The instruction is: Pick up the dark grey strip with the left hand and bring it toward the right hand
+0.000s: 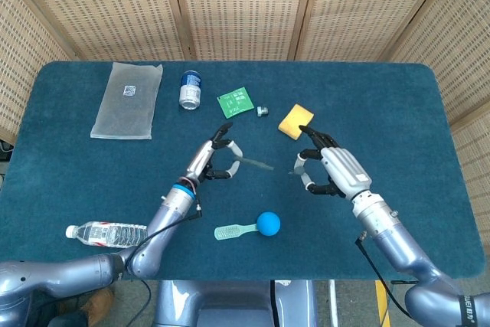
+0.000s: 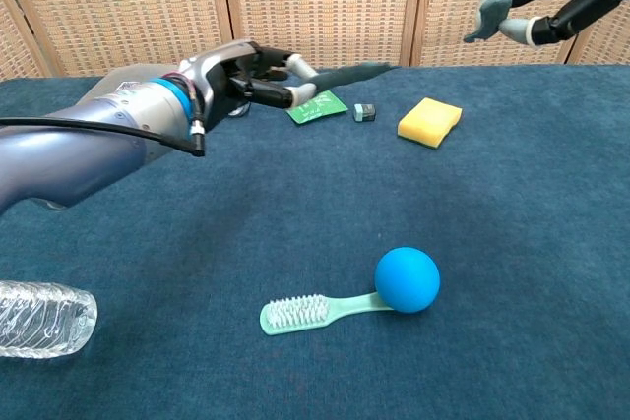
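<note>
left robot hand (image 1: 213,160) raised above tabletop (image 1: 76,181), pinching one end of dark grey strip (image 1: 253,162), strip sticking out toward right robot hand (image 1: 331,170), right robot hand lifted, fingers pinching torn-off piece of strip, well apart from tip of left hand's strip

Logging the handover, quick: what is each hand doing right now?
Left hand: pinches one end of the dark grey strip, held off the table.
Right hand: holds a torn-off piece of the strip, clear of the rest.
</note>
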Available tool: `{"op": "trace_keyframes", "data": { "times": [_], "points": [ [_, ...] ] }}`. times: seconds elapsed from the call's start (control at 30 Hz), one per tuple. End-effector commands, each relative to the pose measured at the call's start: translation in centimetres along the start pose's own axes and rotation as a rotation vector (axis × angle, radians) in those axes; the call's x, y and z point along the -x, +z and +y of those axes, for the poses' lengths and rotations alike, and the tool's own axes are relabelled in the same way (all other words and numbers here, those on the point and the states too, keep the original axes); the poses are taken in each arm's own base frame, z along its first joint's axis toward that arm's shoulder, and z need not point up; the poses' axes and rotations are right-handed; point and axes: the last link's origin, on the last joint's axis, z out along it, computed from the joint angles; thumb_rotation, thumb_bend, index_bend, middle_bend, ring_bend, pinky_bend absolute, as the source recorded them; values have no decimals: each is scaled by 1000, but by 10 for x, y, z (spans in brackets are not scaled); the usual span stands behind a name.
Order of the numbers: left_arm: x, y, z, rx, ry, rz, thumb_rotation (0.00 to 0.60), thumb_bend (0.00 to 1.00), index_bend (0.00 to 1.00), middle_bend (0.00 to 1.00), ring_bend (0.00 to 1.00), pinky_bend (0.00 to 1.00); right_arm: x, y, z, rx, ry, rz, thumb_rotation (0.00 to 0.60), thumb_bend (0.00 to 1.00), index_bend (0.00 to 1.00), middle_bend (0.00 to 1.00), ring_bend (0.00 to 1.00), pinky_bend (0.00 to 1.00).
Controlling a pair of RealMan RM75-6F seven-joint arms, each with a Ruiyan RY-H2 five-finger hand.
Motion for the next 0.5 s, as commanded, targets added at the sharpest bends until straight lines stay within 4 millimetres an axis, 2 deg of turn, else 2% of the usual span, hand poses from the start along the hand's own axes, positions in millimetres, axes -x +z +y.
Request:
{"op": "trace_keyframes", "data": {
  "times": [0.03,0.23,0.5],
  "points": [
    [-26,-3,-10,-18,12,47,600,464,750,0,0,0,-3,-2,5,12,-2,7,600,861,876,23,0,0],
    [-73,-14,-26,-49,63,126,600,464,751,0,0,0,-5,-5,16,36,-9,11,600,860,877,23,0,0],
    [-105,-27,-35,-65,110,170,600,465,752,0,0,0,-2,-7,23,48,-16,7,600,859,876,23,0,0]
  ]
}}
